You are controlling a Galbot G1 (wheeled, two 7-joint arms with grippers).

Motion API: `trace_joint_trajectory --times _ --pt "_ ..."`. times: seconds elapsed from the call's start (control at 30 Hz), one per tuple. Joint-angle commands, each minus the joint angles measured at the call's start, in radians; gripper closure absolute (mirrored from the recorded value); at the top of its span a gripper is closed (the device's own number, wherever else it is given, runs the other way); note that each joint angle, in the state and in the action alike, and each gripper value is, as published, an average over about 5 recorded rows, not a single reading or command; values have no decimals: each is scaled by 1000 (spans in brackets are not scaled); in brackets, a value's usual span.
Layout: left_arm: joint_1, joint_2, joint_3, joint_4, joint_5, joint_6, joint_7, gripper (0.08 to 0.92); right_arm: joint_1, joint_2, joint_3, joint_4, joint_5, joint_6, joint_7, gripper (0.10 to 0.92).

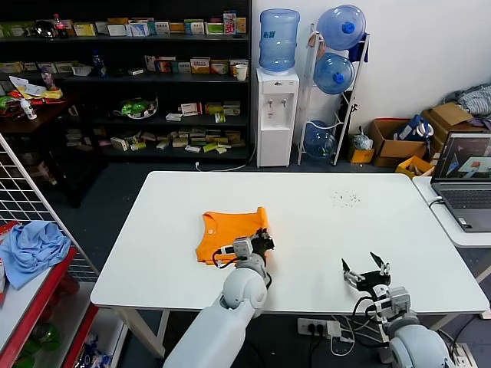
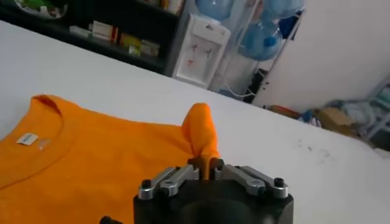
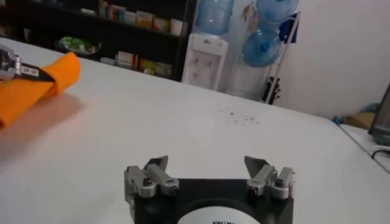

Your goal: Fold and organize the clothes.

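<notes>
The orange T-shirt (image 1: 229, 232) lies partly folded on the white table (image 1: 322, 230), left of the middle, its ribbed neck and small label (image 2: 27, 139) toward the left. My left gripper (image 1: 262, 243) is shut on the shirt's right edge and holds a pinched fold of cloth (image 2: 200, 131) raised off the table. The shirt also shows far off in the right wrist view (image 3: 36, 85). My right gripper (image 1: 366, 271) is open and empty, low over the table's front right part, well apart from the shirt; its fingertips (image 3: 158, 162) stand wide.
A laptop (image 1: 462, 180) sits on a side table at the right. A light blue cloth (image 1: 31, 245) lies on a rack at the left. Shelves, a water dispenser (image 1: 276, 115) and bottles stand behind the table. Small dark specks (image 1: 344, 198) mark the table's far right.
</notes>
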Motion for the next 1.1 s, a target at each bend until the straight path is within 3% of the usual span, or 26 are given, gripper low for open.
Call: trace_joint_trajectory --times 0.03,0.2,0.33,0.47,0.63,0.73,1.1 --pt "42 29 47 -95 -73 -240 166 731 14 2 18 -14 10 13 -4 203" --pt "117 233 -6 -149 71 -416 226 593 18 10 26 -14 14 30 -11 203" --pt "220 403 -109 -175 189 -457 258 471 25 20 34 -20 17 53 -13 203" --pt "313 486 -186 -196 282 -471 295 359 35 31 43 -28 28 76 -12 203" --pt "370 518 -240 -200 372 -478 298 222 46 45 52 -29 35 102 -12 203" --pt "382 516 -256 -200 400 -460 293 184 46 51 56 -27 30 120 -13 203" --pt "429 469 -309 -232 449 -387 324 177 43 109 108 -19 10 149 -52 203"
